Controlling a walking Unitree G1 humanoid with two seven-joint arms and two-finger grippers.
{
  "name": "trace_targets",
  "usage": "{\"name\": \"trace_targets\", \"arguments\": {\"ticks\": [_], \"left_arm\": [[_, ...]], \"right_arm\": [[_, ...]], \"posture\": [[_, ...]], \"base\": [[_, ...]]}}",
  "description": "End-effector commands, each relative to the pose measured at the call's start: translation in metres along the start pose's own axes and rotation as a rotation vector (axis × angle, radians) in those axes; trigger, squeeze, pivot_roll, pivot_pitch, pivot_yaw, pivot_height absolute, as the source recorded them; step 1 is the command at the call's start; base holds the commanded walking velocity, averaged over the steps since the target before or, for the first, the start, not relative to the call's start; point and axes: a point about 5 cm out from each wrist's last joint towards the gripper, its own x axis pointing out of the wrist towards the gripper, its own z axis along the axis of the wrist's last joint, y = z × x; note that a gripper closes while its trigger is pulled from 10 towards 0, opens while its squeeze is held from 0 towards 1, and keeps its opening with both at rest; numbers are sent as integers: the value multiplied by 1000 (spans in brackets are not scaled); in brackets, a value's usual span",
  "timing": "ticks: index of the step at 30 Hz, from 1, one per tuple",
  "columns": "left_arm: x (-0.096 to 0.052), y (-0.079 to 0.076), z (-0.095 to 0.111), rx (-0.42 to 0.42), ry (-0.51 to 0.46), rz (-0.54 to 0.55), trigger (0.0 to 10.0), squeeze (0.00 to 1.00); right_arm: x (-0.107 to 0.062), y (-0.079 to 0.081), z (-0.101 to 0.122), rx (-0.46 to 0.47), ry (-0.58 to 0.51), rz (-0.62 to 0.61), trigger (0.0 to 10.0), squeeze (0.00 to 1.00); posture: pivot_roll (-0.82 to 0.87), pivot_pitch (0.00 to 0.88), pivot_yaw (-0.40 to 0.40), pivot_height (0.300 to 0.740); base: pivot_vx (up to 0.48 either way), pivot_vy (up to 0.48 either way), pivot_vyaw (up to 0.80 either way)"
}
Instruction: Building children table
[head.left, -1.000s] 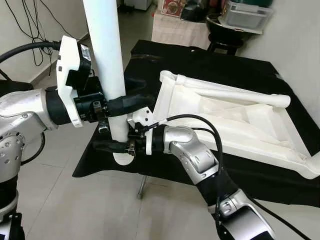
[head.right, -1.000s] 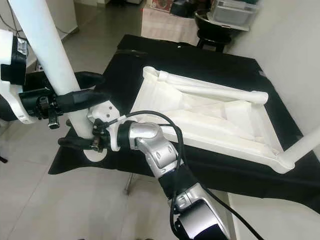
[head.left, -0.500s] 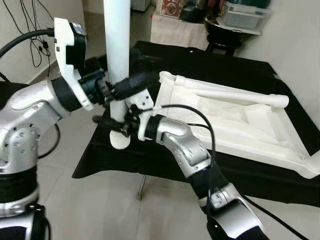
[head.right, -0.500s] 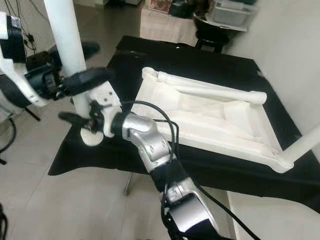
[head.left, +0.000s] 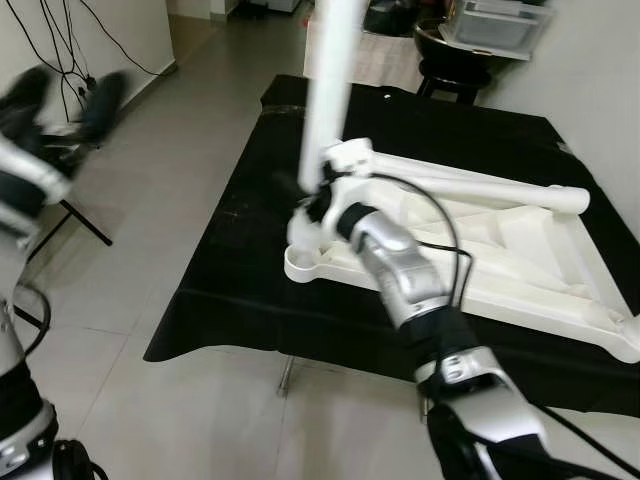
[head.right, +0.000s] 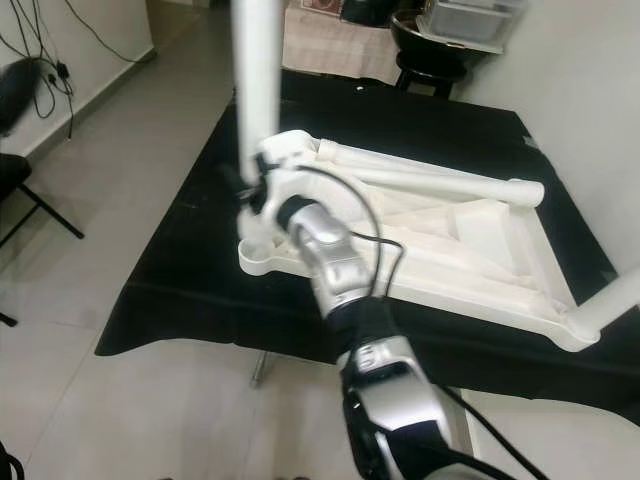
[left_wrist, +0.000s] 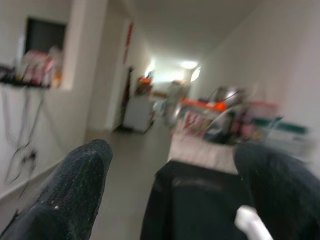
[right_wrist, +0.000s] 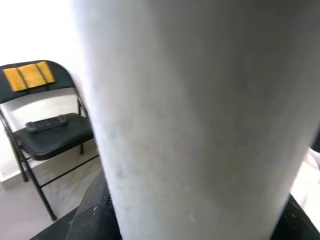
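**A:** At the near-left corner of the tabletop (head.left: 470, 240), which lies upside down on the black-draped counter (head.left: 240, 270), what is going on?

**B:** The right gripper (head.left: 318, 196) holds a white leg (head.left: 328, 90) upright over that corner, its socket end low, at about 9 o'clock from the tabletop's middle. In the right wrist view the leg (right_wrist: 200, 115) sits right against the camera with black jaws showing on both sides of it, so I judge they are pinching it.

**A:** Why upright?

**B:** Most likely so it can go straight down into the round corner socket (head.left: 305, 262). With the tabletop underside up, the sockets face the ceiling. Whether the leg is seated yet, I cannot tell; the frame is blurred there.

**A:** And the left gripper (head.left: 62, 103)?

**B:** It is well apart, at 9 o'clock near the frame edge, over the floor. Its wrist view shows two black fingers (left_wrist: 75, 185) spread wide with nothing between them, just the room beyond.

**A:** Anything else fitted?

**B:** One leg (head.left: 480, 188) lies along the far rim at 12 o'clock, and another (head.right: 612, 300) sticks out from the near-right corner at about 4 o'clock. A folding chair (right_wrist: 50, 130) stands on the floor off the counter.

**A:** Risk?

**B:** A tilted leg could jam or push the tabletop across the cloth.
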Motion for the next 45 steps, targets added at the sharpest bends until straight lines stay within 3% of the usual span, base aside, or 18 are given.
{"name": "trace_targets", "arguments": {"ticks": [1,2,4,5,6,7,9,11,12,13,14,18,19,21,26,27,32,45], "left_arm": [[-14,-26,-24,-2,97,-84,10000,0],[-23,-36,-36,-2,149,-121,10000,0],[-23,-36,-36,-2,149,-121,10000,0],[-34,-49,-48,23,205,-182,10000,0],[-50,-64,-65,32,283,-237,10000,0],[-50,-64,-65,32,283,-237,10000,0],[-87,-85,-93,97,428,-301,10000,0],[-87,-85,-93,97,428,-301,10000,0],[-100,-89,-99,119,470,-313,10000,0],[-100,-89,-99,119,470,-313,10000,0],[-110,-91,-100,127,498,-314,10000,0],[-120,-90,-101,160,519,-304,10000,0],[-131,-88,-98,206,531,-306,10000,0],[-141,-88,-95,240,536,-312,10000,0],[-155,-93,-89,280,530,-316,10000,0],[-163,-97,-83,278,528,-317,10000,0],[-173,-105,-74,273,527,-329,10000,0],[-190,-120,-57,246,536,-387,10000,0]], "right_arm": [[3,3,5,32,-34,16,3804,0],[3,4,6,41,-42,32,3804,0],[3,4,6,41,-42,32,3804,0],[3,5,8,49,-56,55,10000,0],[3,7,11,65,-76,118,10000,0],[3,7,11,65,-76,118,10000,0],[4,14,19,97,-112,299,10000,0],[4,14,19,97,-112,299,10000,0],[3,17,22,103,-121,366,10000,0],[3,17,22,103,-121,366,10000,0],[1,18,25,95,-134,424,10000,0],[0,18,28,86,-140,480,10000,0],[-1,18,33,65,-141,576,10000,0],[-2,18,37,50,-143,657,10000,0],[-5,16,43,41,-151,750,10000,0],[-6,11,47,25,-145,784,10000,0],[-7,1,55,-1,-137,832,10000,0],[-10,-14,74,-34,-119,958,10000,0]], "posture": [[-128,71,-129,740],[-128,71,-129,740],[-128,71,-129,740],[-129,90,-132,740],[-125,122,-140,740],[-125,122,-140,740],[-130,200,-136,740],[-130,200,-136,740],[-130,200,-136,740],[-130,200,-136,740],[-129,227,-134,740],[-126,258,-137,740],[-120,316,-133,740],[-119,328,-132,740],[-117,333,-131,740],[-95,393,-128,740],[-94,413,-127,740],[-102,462,-117,740]], "base": [[0,0,0],[0,0,0],[0,0,0],[0,0,0],[0,0,0],[0,0,0],[0,0,0],[0,0,0],[0,0,0],[0,0,0],[0,0,0],[0,0,0],[0,0,0],[0,0,0],[0,0,0],[0,0,0],[0,0,0],[0,0,0]]}}
